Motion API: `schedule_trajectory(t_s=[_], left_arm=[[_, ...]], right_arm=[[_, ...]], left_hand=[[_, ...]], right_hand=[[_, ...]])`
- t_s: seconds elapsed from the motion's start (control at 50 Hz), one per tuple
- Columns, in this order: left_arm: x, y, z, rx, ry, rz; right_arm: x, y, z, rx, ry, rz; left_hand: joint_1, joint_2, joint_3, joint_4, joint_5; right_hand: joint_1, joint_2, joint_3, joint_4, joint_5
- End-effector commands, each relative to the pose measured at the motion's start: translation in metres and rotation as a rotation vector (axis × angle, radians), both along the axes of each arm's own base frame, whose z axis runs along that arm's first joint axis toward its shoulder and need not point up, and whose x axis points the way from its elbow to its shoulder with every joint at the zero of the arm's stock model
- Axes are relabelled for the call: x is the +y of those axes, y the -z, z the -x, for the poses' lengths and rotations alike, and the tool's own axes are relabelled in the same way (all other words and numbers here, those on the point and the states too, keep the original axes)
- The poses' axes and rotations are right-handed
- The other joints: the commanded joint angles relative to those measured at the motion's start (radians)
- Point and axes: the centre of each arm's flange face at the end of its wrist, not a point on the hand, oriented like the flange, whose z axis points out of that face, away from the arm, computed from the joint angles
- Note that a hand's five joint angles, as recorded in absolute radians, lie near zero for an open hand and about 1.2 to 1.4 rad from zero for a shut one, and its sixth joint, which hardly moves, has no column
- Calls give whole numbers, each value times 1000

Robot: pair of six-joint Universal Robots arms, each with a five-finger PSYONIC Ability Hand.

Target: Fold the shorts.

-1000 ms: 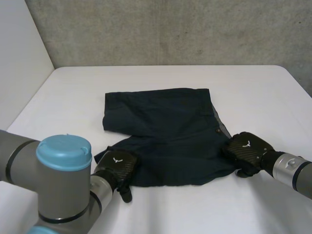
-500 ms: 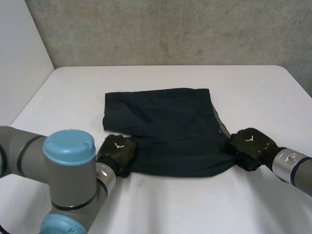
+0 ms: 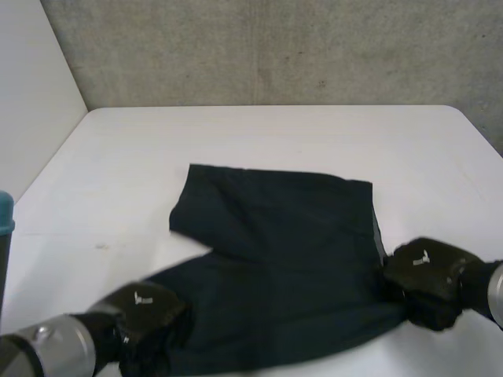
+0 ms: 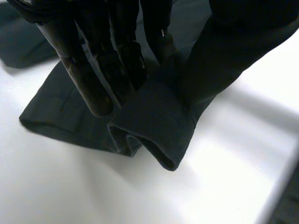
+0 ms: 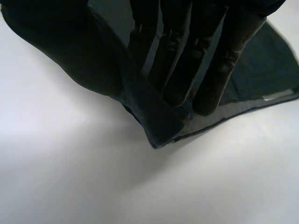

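Dark navy shorts (image 3: 283,259) lie spread on the white table (image 3: 259,133), the near edge lifted a little. My left hand (image 3: 145,314) pinches the shorts' near left corner (image 4: 154,126) between thumb and fingers (image 4: 93,74). At the near right corner my right hand (image 3: 428,279) grips the waistband edge (image 5: 159,123), its fingers (image 5: 205,65) pressing the cloth against the thumb. The far leg lies flat toward the back of the table.
A grey concrete wall (image 3: 267,47) stands behind the table, and a pale wall (image 3: 31,102) is at the left. Bare white table surface surrounds the shorts on all sides.
Both hands have closed on the shorts' near corners. The cloth's near edge has come up and toward the front, and the left arm has dropped low at the front left.
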Motion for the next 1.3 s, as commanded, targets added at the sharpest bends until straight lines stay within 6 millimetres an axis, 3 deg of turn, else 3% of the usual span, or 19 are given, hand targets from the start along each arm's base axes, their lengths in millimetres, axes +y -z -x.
schedule_trajectory(t_s=[0.02,0.1,0.2,0.3,0.44,0.52,0.6,0.62,0.64,0.66,0.68,0.72,0.8,0.86,0.9,0.96,1.12,1.18,1.3], left_arm=[[-29,-9,1,54,-33,71],[-75,-7,14,100,-54,194],[-132,-2,35,123,-81,308],[-193,18,55,70,-168,391],[-244,37,91,72,-215,519],[-263,49,108,118,-209,587],[-273,55,123,172,-203,671],[-274,55,125,183,-202,689],[-275,54,128,194,-200,709],[-276,54,130,202,-198,728],[-277,52,132,213,-200,761],[-275,51,136,220,-189,783],[-264,49,142,222,-161,793],[-253,32,138,224,-157,795],[-247,26,134,219,-157,789],[-231,16,124,207,-156,764],[-177,8,92,168,-138,680],[-160,13,83,156,-125,652],[-139,29,74,144,-99,612]], right_arm=[[-4,-9,0,52,-34,0],[-48,3,-7,-45,94,7],[-76,7,-41,-107,111,73],[-114,18,-56,-67,157,177],[-164,41,-83,-116,159,355],[-193,55,-87,-123,213,480],[-207,61,-98,-146,248,608],[-209,61,-101,-161,247,639],[-215,59,-104,-185,256,697],[-218,58,-104,-195,262,723],[-220,57,-105,-202,268,743],[-224,51,-104,-217,294,786],[-215,35,-99,-258,352,774],[-205,20,-94,-310,378,748],[-189,5,-88,-355,397,709],[-161,0,-76,-358,417,594],[-98,36,-47,-314,448,256],[-90,50,-39,-322,469,214],[-91,67,-32,-347,481,260]], left_hand=[[259,200,210,204,236],[259,200,210,204,236],[259,200,210,204,236],[259,200,210,204,236],[259,200,210,204,236],[259,200,210,204,236],[259,200,210,204,236],[180,122,132,126,158],[5,-53,-43,-49,-18],[-258,-316,-307,-313,-281],[-775,-833,-824,-830,-798],[-912,-970,-961,-967,-935],[-942,-1000,-990,-996,-965],[-936,-994,-985,-990,-959],[-936,-994,-985,-990,-959],[-939,-997,-987,-993,-962],[-939,-997,-987,-993,-962],[-942,-1000,-990,-996,-965],[-942,-1000,-990,-996,-965]], right_hand=[[470,222,215,206,234],[470,222,215,206,234],[470,222,215,206,234],[470,222,215,206,234],[470,222,215,206,234],[470,222,215,206,234],[470,222,215,206,234],[349,101,94,85,113],[-286,-533,-541,-550,-522],[-519,-767,-774,-783,-755],[-615,-862,-869,-879,-850],[-752,-999,-1007,-1016,-987],[-752,-999,-1007,-1016,-987],[-752,-999,-1007,-1016,-987],[-752,-999,-1007,-1016,-987],[-752,-999,-1007,-1016,-987],[-586,-834,-841,-850,-822],[-449,-696,-704,-713,-684],[-436,-684,-691,-700,-672]])
